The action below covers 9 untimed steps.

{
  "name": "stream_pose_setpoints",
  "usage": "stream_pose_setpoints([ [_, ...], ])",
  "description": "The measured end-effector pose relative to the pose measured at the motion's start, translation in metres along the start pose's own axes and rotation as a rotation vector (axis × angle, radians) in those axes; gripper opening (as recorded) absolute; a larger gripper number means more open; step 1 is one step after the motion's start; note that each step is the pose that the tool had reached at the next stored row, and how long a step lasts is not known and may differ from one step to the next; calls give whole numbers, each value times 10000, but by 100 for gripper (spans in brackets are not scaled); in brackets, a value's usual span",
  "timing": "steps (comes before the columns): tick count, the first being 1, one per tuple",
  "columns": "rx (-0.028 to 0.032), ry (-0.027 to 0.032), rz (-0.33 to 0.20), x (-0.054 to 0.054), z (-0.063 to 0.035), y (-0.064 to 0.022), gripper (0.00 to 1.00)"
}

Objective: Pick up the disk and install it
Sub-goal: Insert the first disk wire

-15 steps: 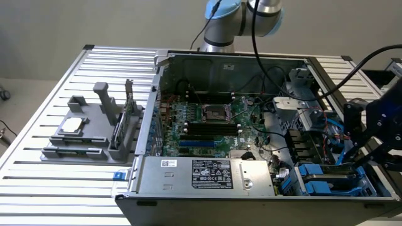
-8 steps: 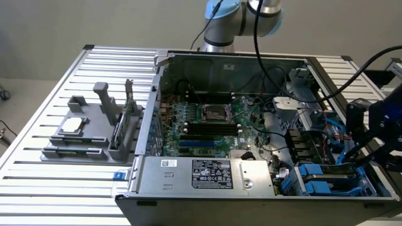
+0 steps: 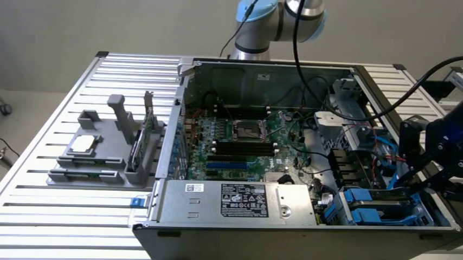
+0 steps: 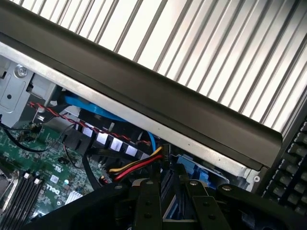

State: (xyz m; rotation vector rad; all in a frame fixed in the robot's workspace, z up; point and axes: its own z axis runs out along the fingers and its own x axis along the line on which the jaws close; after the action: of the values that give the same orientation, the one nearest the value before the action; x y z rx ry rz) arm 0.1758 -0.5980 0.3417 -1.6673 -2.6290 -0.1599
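At the exterior view's lower right, in the corner of the case, the disk stands on edge in its blue carrier inside the drive bay. The case rests on its side on the slatted table with the panel off, so the board, the power supply and the bay all face up and can be reached from above. The carrier, I judge, lets the disk slide along the bay's rails and latch without screws. At the exterior view's left a grey fixture stands well apart from the case. It holds a small chip flat and a green card upright, probably so each can be taken cleanly.

The pincer hangs over the case wall on the exterior view's right, just beside the bay and tipped toward the disk. It is near the carrier's edge, perhaps touching; I cannot tell which. It is partly open, but I cannot tell whether it is clamped on the carrier. In the wrist view the pincer points into the case below its rim, toward red and yellow wires, with blue plastic just ahead. The disk seems to sit in, or nearly in, its place.
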Motion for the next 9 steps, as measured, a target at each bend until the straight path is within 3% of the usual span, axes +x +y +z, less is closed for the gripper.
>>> stream_pose_setpoints([
  [5,-19,135,125,-4,15,4,26],
  [9,4,236,159,-12,22,18,26],
])
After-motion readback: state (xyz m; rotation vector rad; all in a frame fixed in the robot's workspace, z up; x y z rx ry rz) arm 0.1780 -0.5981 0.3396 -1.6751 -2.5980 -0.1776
